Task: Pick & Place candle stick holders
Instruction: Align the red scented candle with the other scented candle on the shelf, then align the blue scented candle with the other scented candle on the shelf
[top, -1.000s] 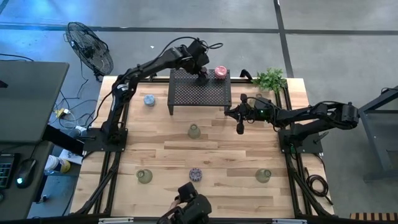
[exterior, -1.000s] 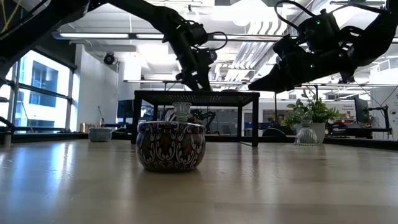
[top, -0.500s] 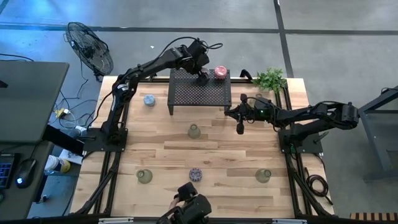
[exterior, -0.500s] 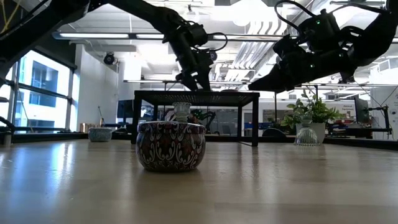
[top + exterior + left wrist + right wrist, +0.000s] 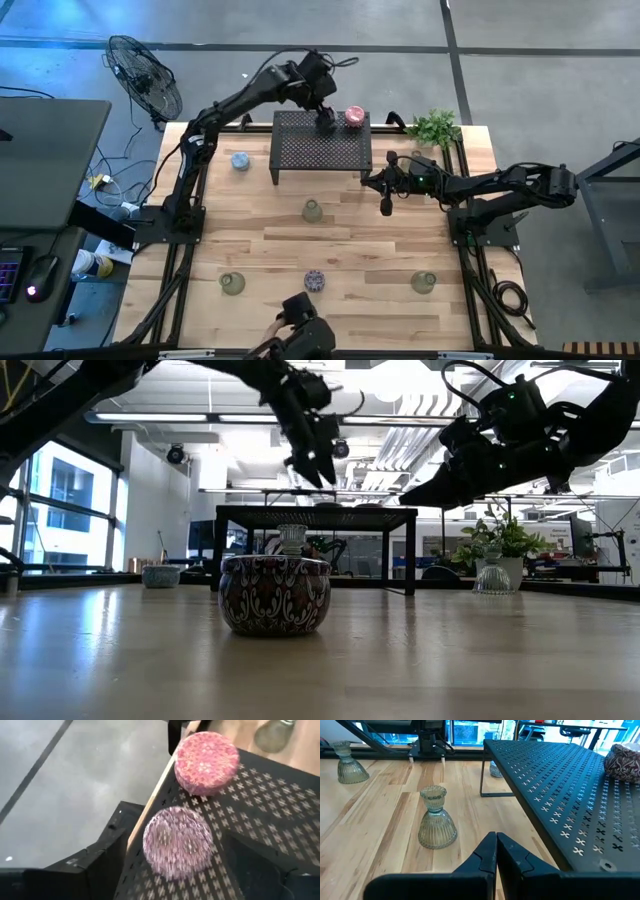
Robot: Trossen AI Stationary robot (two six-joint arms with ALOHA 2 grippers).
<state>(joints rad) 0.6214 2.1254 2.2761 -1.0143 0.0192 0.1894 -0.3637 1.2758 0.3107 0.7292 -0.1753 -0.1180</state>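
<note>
A mottled purple candle stick holder stands on its base on the black mesh rack, beside a pink one at the rack's far edge. My left gripper is open above the purple holder, one finger on either side, touching nothing; it shows over the rack in the high view and the low view. My right gripper is shut and empty, in the air to the right of the rack's front; its fingers show in its wrist view.
On the table stand a pale blue holder, olive-green glass ones and a second mottled purple one. A green plant stands at the far right corner. A dark device in a person's hand shows at the near edge.
My left gripper has risen from the rack's top and now hangs clear above it; the mottled purple holder stays on the rack.
</note>
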